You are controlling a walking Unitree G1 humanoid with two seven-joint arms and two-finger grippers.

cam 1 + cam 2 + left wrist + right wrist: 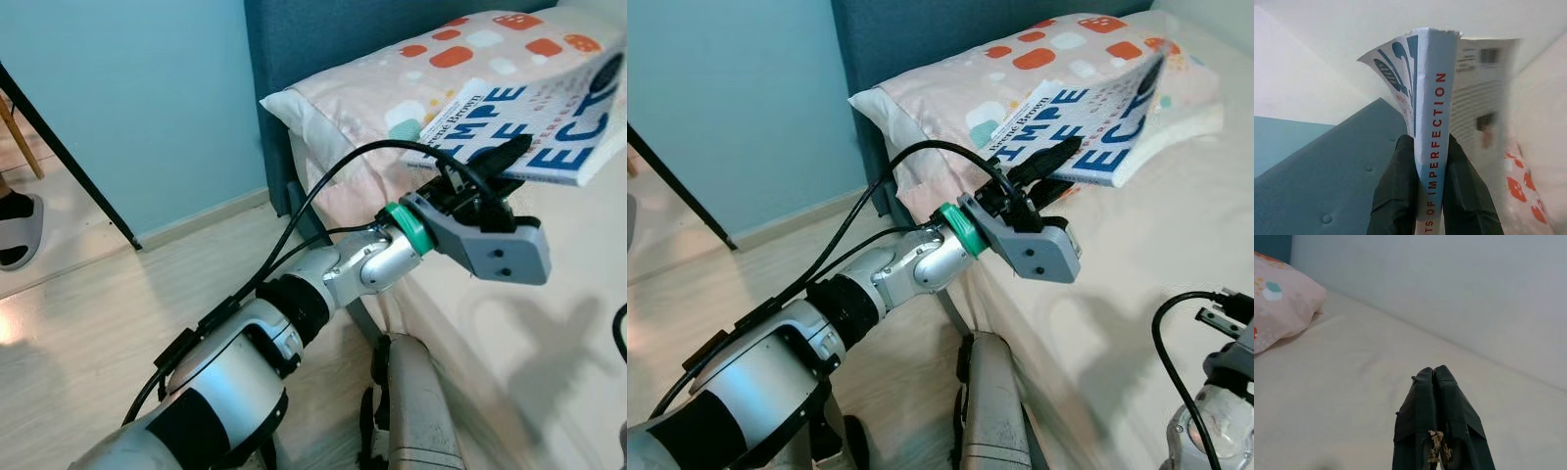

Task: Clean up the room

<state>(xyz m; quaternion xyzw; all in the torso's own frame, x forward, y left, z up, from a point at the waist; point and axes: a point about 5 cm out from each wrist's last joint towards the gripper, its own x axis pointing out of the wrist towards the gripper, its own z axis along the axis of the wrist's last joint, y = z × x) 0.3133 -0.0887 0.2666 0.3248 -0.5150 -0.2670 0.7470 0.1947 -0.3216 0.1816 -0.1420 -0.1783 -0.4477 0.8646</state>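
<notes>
Left claw [490, 168] clamps the spine of a pale blue-lettered paperback book [549, 122], held above the bed's [1136, 264] patterned pillow [950, 88], long axis pointing far-right.

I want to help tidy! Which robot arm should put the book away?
Probably the left: its left gripper already pinches the book by the spine above the pillow. The right gripper holds nothing.

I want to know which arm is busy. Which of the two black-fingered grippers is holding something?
The left gripper: its fingers clamp the spine of the blue-and-white paperback book above the pink patterned pillow. The right gripper is shut on nothing.
</notes>
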